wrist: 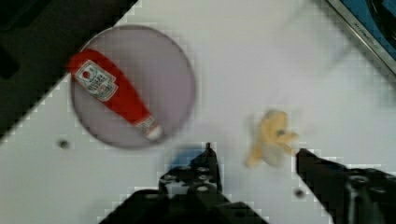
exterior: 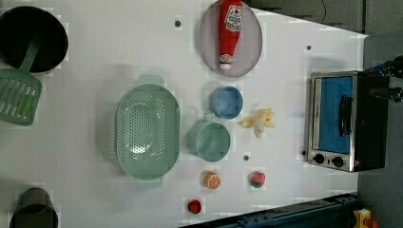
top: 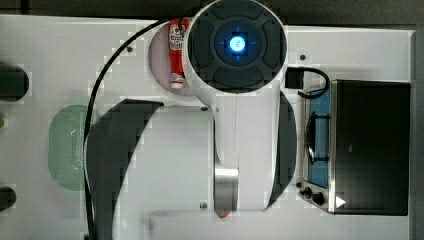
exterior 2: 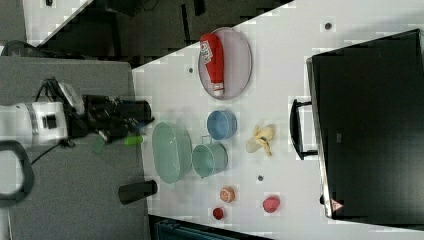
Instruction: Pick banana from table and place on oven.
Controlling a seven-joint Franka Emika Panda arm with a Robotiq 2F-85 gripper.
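The banana (exterior: 259,121) is small, pale yellow and part-peeled. It lies on the white table (exterior: 95,47) between the blue bowl (exterior: 226,102) and the oven (exterior: 344,121). It shows again in the right view, banana (exterior 2: 261,138), in front of the oven (exterior 2: 370,130) door handle. In the wrist view my gripper (wrist: 257,161) is open above the table (wrist: 261,56), its two black fingers (wrist: 208,161) standing apart. The banana (wrist: 271,142) lies between and just beyond them, untouched. In the top view my arm hides the banana beside the oven (top: 370,147).
A ketchup bottle (exterior: 229,31) lies on a grey plate (exterior: 249,52). A green cup (exterior: 209,141) and a green colander (exterior: 148,130) sit near the bowl. An orange slice (exterior: 212,180), small red fruits (exterior: 257,179), a black pot (exterior: 31,38) and a spatula (exterior: 19,99) lie farther off.
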